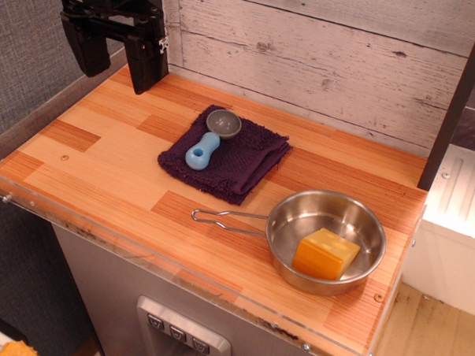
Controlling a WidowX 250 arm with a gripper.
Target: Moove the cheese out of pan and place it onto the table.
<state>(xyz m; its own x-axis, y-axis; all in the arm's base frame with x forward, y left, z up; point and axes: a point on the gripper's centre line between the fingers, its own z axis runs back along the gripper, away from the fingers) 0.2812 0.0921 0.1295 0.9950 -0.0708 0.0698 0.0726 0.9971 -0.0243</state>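
Observation:
The cheese (326, 254), an orange-yellow wedge, lies inside the shiny steel pan (299, 214) at the front right of the wooden table (104, 168). The pan's wire-loop handle (226, 218) points left. My black gripper (116, 58) hangs open and empty above the table's far left corner, far from the pan.
A dark purple cloth (238, 166) lies mid-table with a small grey scoop with a blue handle (211, 139) on it. A whitewashed plank wall (322, 55) backs the table. A clear acrylic strip (178, 282) edges the front. A dark post (458, 101) stands at right.

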